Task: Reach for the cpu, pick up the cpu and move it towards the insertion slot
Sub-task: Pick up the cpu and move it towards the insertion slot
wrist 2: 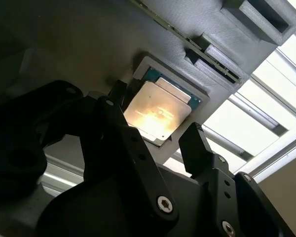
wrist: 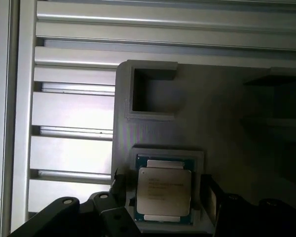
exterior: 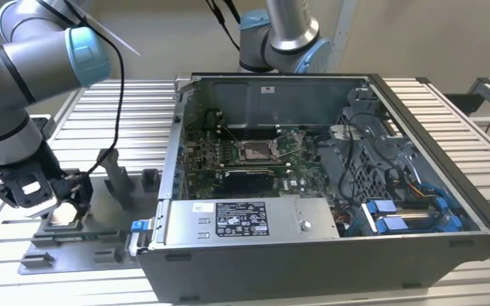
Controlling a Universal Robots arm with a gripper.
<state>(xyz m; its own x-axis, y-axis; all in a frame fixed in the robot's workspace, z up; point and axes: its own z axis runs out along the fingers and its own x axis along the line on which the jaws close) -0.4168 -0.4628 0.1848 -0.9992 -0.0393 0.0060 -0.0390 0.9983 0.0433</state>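
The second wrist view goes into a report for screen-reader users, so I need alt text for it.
The tool, its two dark fingers open, straddles the cpu, a silvery square chip lying flat in a recess of a grey fixture plate. Bright table slats lie beyond the plate.

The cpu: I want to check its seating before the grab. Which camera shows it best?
The first wrist view: the cpu faces the camera squarely, flat in its grey holder, between open jaws. The second wrist view shows it slanted, with glare. In the exterior view it is only a small bright patch under the gripper.
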